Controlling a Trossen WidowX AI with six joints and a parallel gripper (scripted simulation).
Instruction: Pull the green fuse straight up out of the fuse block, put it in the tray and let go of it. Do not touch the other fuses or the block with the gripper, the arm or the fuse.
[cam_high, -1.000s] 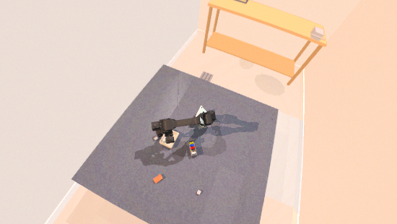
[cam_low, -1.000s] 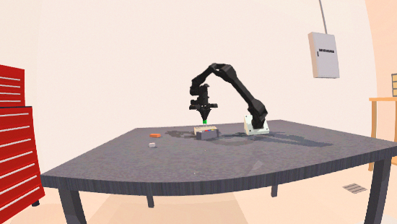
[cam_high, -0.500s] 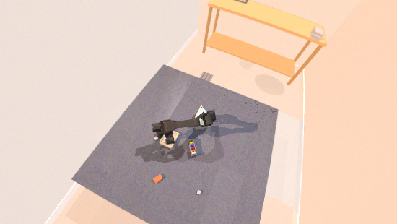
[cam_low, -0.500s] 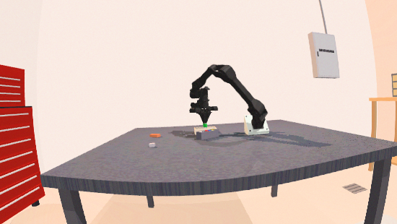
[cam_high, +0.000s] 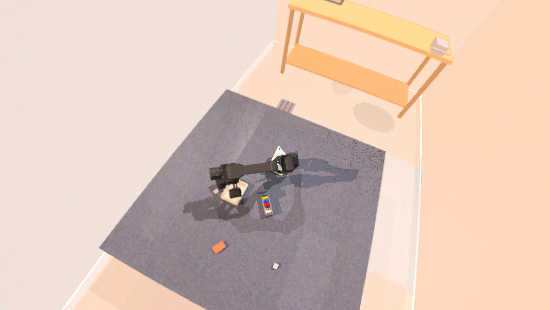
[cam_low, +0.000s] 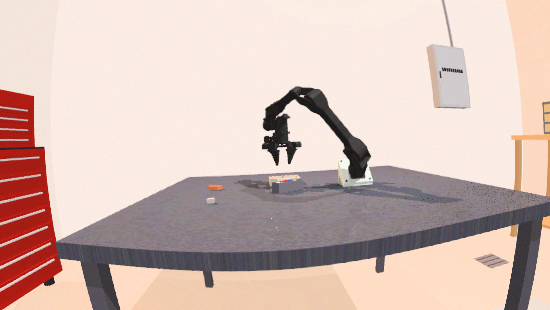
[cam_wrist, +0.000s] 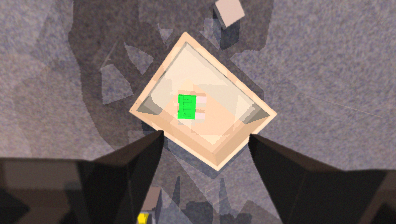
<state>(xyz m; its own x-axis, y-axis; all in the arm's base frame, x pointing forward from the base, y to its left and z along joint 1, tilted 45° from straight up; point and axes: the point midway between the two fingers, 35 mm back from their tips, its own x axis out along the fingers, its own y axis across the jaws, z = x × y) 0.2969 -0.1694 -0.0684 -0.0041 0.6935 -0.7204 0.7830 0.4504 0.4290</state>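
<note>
The green fuse (cam_wrist: 187, 107) lies on its side inside the tray (cam_wrist: 185, 140) (cam_high: 229, 200) (cam_low: 274, 179), its pale prongs pointing right in the wrist view. My gripper (cam_wrist: 206, 137) (cam_low: 282, 164) is open and empty above the tray, its fingers wide apart. The fuse block (cam_low: 282, 188) (cam_wrist: 154, 196) stands beside the tray, apart from the gripper. It holds the yellow fuse (cam_high: 265, 198) (cam_wrist: 143, 218), blue fuse (cam_high: 266, 201), red fuse (cam_high: 267, 204) and a white fuse (cam_high: 268, 212). The tray walls hide the green fuse in the exterior view.
A small pale block (cam_wrist: 229, 12) (cam_high: 216, 191) lies close to the tray on its far side from the fuse block. An orange block (cam_high: 218, 247) (cam_low: 215, 187) and another small pale block (cam_high: 275, 266) (cam_low: 211, 201) lie farther off on the table.
</note>
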